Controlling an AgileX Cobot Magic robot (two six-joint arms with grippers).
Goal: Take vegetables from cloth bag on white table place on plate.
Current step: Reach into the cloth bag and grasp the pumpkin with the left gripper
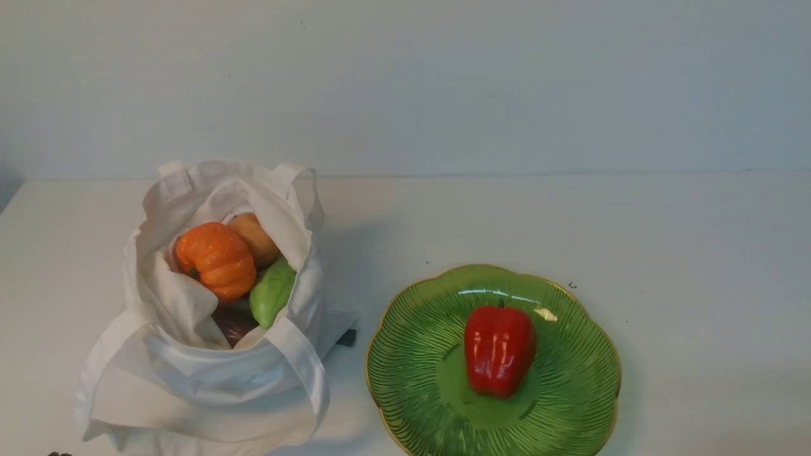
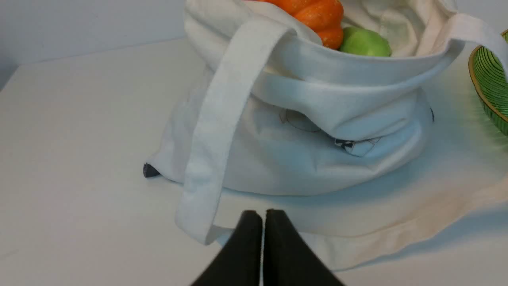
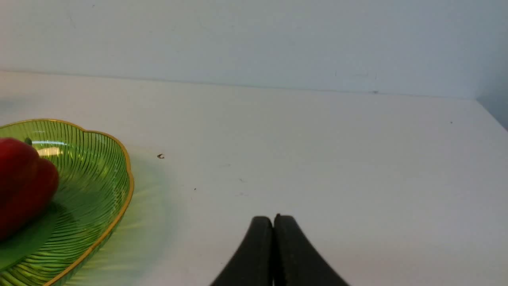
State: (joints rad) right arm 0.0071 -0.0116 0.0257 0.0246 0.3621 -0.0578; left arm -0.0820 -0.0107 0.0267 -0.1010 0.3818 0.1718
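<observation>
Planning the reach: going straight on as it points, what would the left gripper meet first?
Probably the cloth bag, its slumped front fabric just ahead of the left gripper, though depth is unclear.

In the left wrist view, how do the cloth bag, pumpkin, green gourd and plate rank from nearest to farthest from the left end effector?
1. cloth bag: its strap hangs right beside the left end effector.
2. pumpkin and green gourd, up in the bag's mouth: too close to call.
3. plate: beyond the bag, toward the robot's right.
</observation>
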